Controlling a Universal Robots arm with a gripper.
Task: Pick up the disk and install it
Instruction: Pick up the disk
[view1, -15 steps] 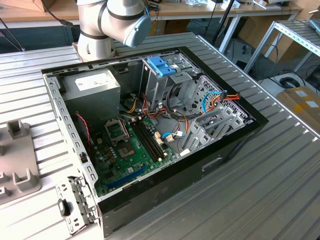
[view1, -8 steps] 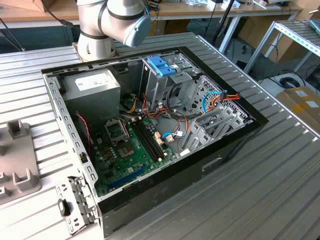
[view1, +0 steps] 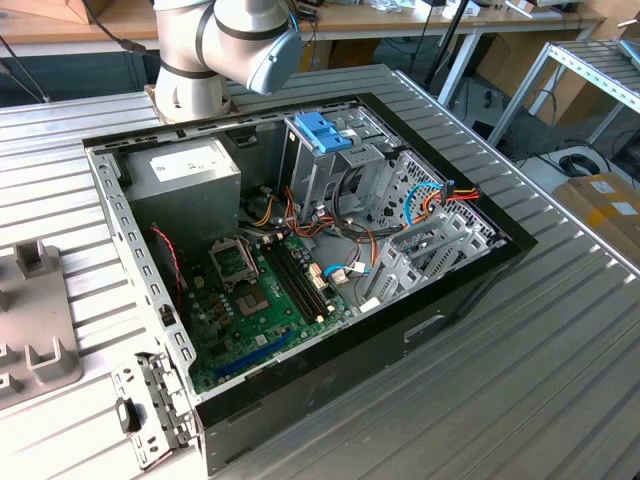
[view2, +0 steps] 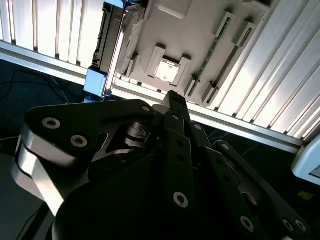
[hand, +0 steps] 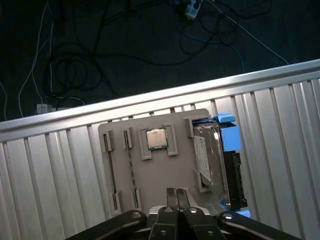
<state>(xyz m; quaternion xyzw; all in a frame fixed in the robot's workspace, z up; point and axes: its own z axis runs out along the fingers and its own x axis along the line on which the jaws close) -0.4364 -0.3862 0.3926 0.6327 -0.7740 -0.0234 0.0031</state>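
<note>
The black pincer (hand: 176, 191) is pressed together w/ nothing in it. It hangs over a flat grey plastic tray (hand: 150, 172) on the ribbed silver metal counter (hand: 50, 170). The dark grey metal disk (hand: 216, 162) w/ its light blue plastic edge lies in that tray, near the pincer tip but not touching. 1 disk, 1 small square silver chip (hand: 156, 138). In the exterior view's left, the tray is cut off.
</note>
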